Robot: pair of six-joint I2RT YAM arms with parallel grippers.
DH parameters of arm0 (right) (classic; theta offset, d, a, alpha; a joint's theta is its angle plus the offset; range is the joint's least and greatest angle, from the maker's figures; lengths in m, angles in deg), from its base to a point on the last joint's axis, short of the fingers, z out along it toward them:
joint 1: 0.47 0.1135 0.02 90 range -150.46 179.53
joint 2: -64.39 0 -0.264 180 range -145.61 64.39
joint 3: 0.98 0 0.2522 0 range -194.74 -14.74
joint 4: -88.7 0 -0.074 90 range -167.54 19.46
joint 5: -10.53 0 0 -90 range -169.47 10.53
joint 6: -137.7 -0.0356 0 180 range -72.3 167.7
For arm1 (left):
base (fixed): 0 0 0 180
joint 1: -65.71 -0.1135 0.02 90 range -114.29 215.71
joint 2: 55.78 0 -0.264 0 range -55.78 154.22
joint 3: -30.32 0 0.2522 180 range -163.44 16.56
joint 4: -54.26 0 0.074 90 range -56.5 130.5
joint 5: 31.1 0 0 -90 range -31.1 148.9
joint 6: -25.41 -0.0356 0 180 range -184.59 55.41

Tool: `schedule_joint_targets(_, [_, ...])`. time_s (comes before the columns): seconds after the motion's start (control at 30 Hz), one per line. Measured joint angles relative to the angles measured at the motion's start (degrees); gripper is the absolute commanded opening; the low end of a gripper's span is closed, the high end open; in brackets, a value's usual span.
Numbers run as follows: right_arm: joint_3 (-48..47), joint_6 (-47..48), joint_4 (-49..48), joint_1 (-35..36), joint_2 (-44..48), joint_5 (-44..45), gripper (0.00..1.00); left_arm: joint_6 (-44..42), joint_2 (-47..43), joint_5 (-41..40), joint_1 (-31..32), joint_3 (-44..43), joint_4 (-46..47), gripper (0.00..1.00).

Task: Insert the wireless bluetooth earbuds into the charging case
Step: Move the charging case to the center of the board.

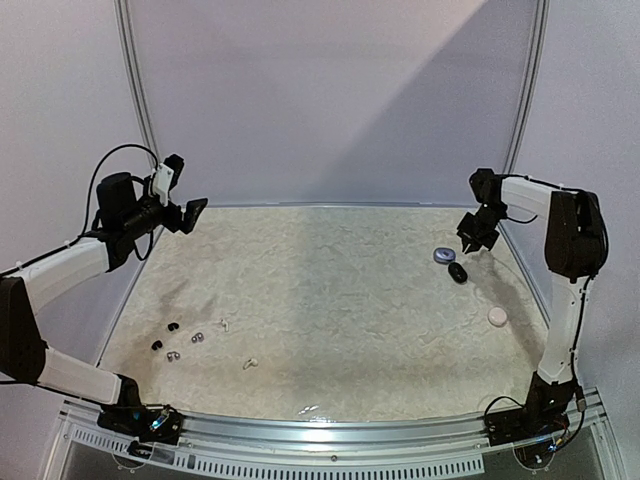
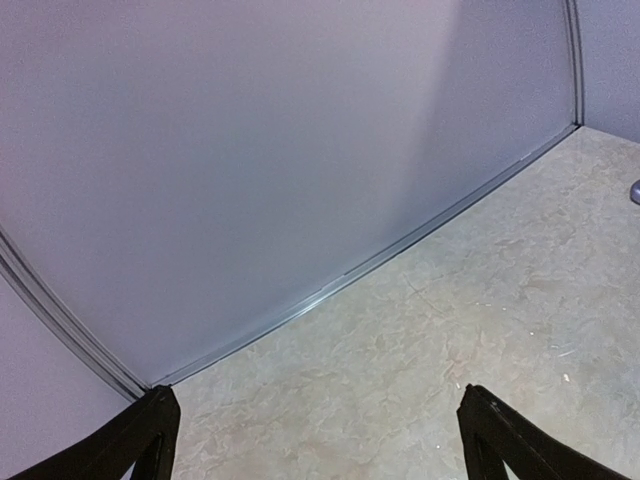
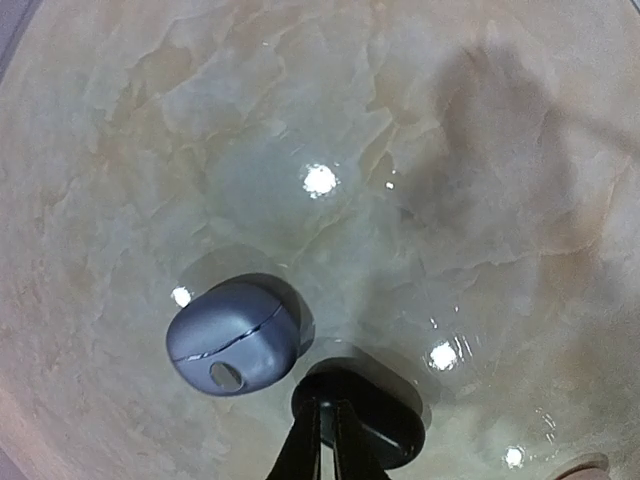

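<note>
Six tiny earbuds lie at the table's front left: a black pair, a silvery pair and a white pair. Three closed charging cases sit at the right: grey-blue, black and white. My right gripper hovers over them with its fingers together and nothing between them; in the right wrist view it is over the black case, beside the grey-blue case. My left gripper is open and empty, raised at the far left, facing the back wall.
Flat grey walls bound the marbled table at the back and sides, with a metal rail along their foot. The arm bases stand at the front edge.
</note>
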Motion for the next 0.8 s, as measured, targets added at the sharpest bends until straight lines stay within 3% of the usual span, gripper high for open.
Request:
schedule_joint_targets(0.27, [-10.49,-2.8,10.38,0.0,-7.93,1.09,0.08,-0.92,-0.57,0.13,0.0,0.0,0.0,0.99])
schedule_joint_targets(0.5, [-19.61,-6.99,21.51,-0.11,-13.57,-1.66,0.17,-1.18,-0.57,1.22,-0.02,-1.14,0.44,0.99])
schedule_joint_targets(0.57, [-22.14,-8.2,22.77,-0.31,-15.78,-2.95,0.24,-1.55,-0.57,1.31,-0.02,-1.9,0.46,0.99])
schedule_joint_targets(0.67, [-23.43,-9.81,23.47,-0.59,-18.03,-4.28,0.51,-2.01,-0.57,1.44,-0.09,-2.82,0.44,0.99])
schedule_joint_targets(0.8, [-20.46,-13.66,24.57,-0.9,-18.14,-5.95,0.74,-2.19,-0.57,1.97,-0.17,-3.15,0.26,0.99])
